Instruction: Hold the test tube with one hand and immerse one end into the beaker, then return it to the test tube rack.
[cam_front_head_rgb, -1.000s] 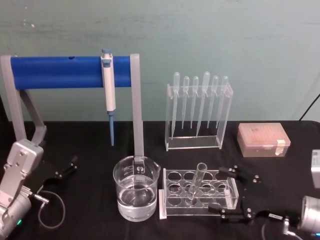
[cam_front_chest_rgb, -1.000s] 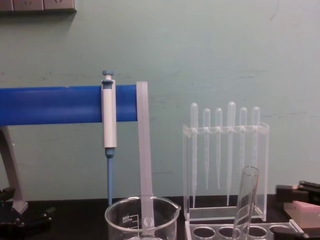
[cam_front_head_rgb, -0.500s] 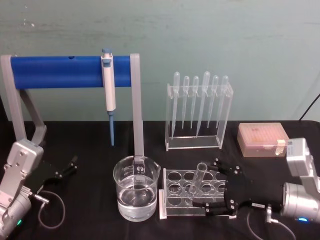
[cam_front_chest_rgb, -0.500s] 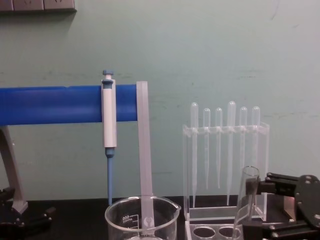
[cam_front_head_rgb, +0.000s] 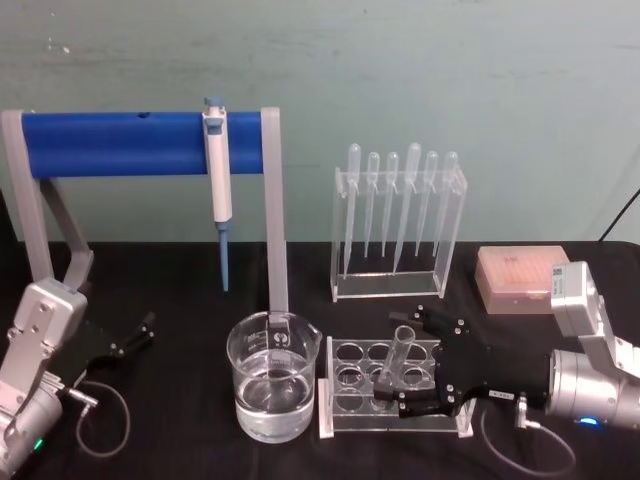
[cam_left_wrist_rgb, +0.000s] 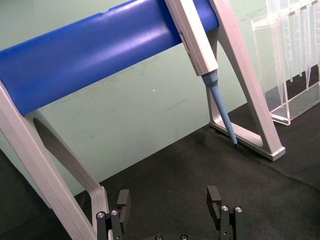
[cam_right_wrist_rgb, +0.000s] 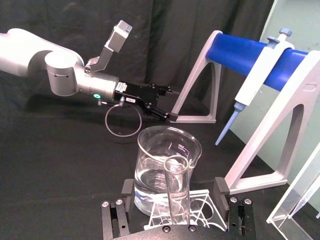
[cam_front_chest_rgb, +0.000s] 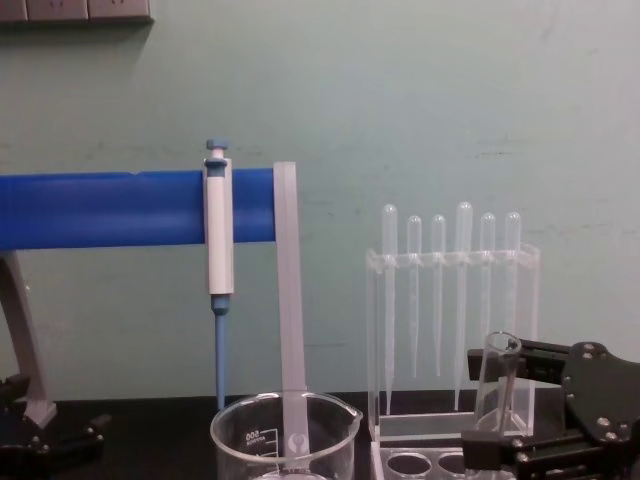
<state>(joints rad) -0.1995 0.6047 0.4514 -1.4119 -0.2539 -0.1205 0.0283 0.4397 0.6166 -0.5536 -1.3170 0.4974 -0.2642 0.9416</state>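
Right gripper (cam_front_head_rgb: 411, 363), fingers spread, straddles the tilted test tube (cam_front_head_rgb: 393, 368) in its rack (cam_front_head_rgb: 324, 405), lower right; left gripper (cam_front_head_rgb: 135, 335), spread, sits lower left.

Test tube (cam_front_head_rgb: 393, 368): clear glass, open rimmed top up, round bottom down in a hole in the left half of the test tube rack (cam_front_head_rgb: 345, 418). It is tilted, rim leaning to the robot's right. Right pincer (cam_front_head_rgb: 408, 362): black, fingers spread one on each side of the tube's upper part, not touching it. Beaker (cam_front_head_rgb: 272, 375): wide clear glass, pour spout, white marks, partly filled with clear liquid, upright on the black tabletop (cam_front_head_rgb: 180, 440), just left of the rack.
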